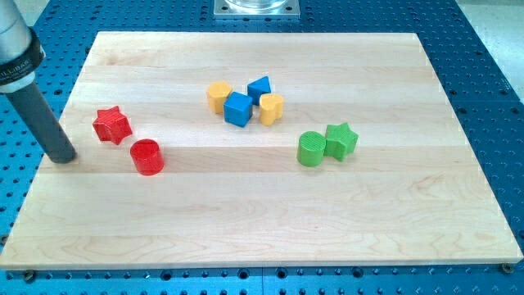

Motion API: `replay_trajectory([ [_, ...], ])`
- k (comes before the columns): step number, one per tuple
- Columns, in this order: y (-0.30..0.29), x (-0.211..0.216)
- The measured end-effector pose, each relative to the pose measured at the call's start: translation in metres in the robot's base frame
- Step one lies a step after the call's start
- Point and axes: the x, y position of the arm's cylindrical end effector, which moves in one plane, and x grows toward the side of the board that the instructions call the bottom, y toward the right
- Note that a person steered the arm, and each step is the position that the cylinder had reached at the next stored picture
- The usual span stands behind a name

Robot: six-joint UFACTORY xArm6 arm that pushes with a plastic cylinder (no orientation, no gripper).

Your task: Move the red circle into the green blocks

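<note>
The red circle (147, 156) lies on the wooden board's left part. A red star (111, 125) sits just up and left of it. The green circle (311, 149) and the green star (341, 139) touch each other right of the board's middle, far to the right of the red circle. My tip (63, 157) rests near the board's left edge, to the left of the red circle and below-left of the red star, apart from both.
A cluster sits at the board's upper middle: a yellow block (219, 96), a blue cube (238, 108), a blue triangle (259, 87) and a yellow block (271, 108). The board (262, 221) lies on a blue perforated table. A metal base (256, 7) stands at the view's top.
</note>
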Motion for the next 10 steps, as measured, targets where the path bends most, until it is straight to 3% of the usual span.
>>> replay_trajectory([
  [2,0.172,0.025],
  [4,0.155,-0.007],
  [5,0.214,-0.009],
  [6,0.236,-0.008],
  [7,0.207,0.017],
  [8,0.242,0.037],
  [9,0.279,0.029],
  [10,0.253,0.015],
])
